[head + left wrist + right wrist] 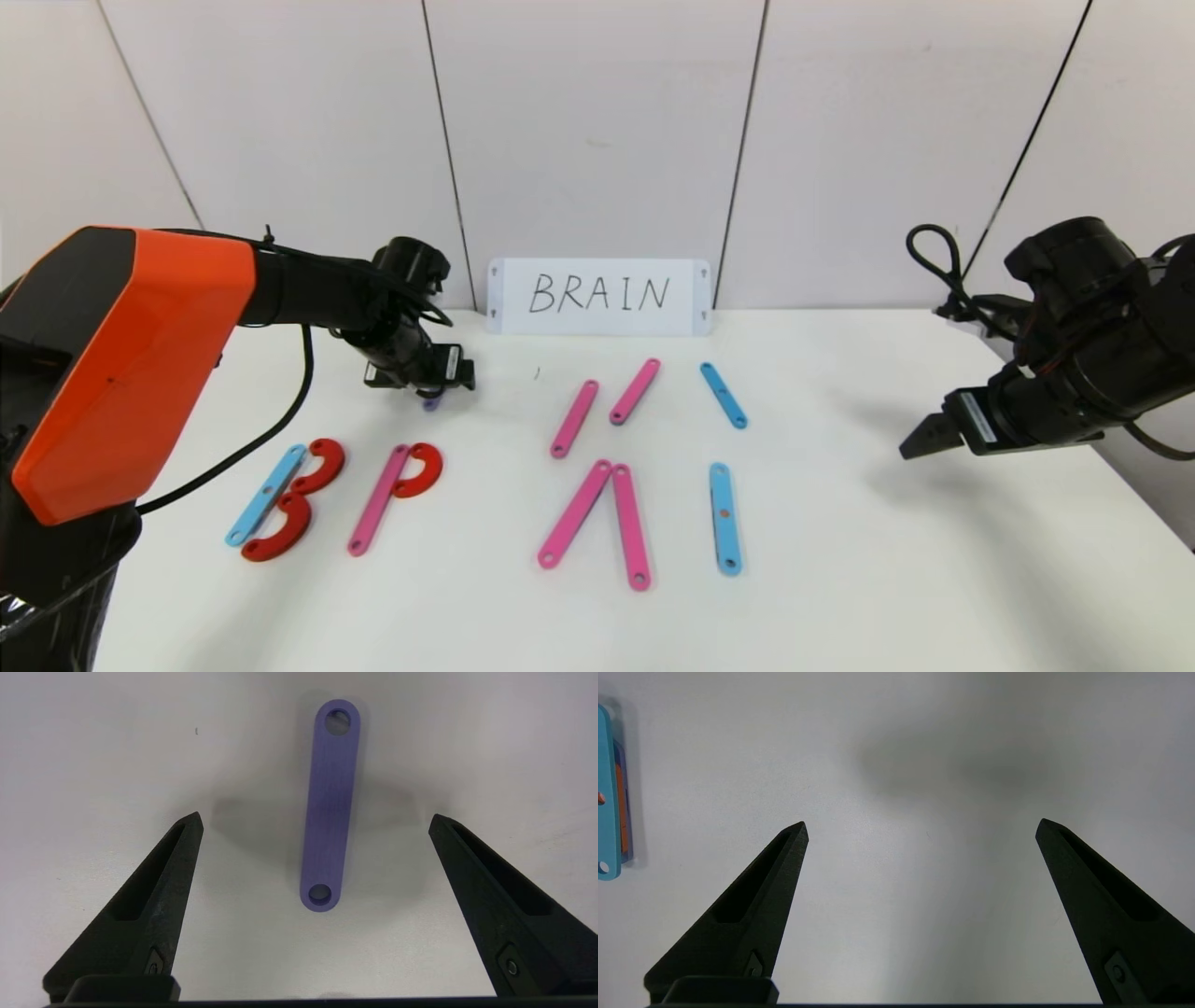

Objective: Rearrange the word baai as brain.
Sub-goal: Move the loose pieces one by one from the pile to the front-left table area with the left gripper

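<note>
We are looking at a white table (840, 579) that is filling the lower part of the head view, its matte surface carrying soft grey shadows. Behind it, a wall of pale panels (588, 131) is rising, divided by thin dark seams running upward and fanning slightly outward. A white card (598, 297) with handwritten lettering is leaning upright against the wall at the table's far edge. Even, diffuse light is falling from above. At the right, the table edge is dropping away to a darker area.
</note>
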Tool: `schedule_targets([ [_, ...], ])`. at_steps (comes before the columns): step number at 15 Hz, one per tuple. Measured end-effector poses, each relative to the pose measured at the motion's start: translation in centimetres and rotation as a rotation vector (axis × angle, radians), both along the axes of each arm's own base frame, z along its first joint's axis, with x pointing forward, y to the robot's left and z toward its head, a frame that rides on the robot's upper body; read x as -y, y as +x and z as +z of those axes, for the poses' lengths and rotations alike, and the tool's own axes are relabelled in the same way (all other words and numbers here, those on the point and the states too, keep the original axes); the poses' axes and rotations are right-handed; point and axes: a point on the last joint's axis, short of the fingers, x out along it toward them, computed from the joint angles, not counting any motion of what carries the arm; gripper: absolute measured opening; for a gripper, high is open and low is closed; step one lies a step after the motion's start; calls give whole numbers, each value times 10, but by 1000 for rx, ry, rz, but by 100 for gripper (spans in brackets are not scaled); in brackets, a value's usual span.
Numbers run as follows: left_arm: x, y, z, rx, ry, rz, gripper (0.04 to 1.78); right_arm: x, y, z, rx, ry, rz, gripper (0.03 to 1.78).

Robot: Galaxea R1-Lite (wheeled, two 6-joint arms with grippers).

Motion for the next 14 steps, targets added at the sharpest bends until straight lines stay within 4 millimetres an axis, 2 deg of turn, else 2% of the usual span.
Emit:
schedule_targets([
  [14, -4, 5, -4, -20, -6, -5, 169, 0, 0, 0, 1, -2, -1, 171],
])
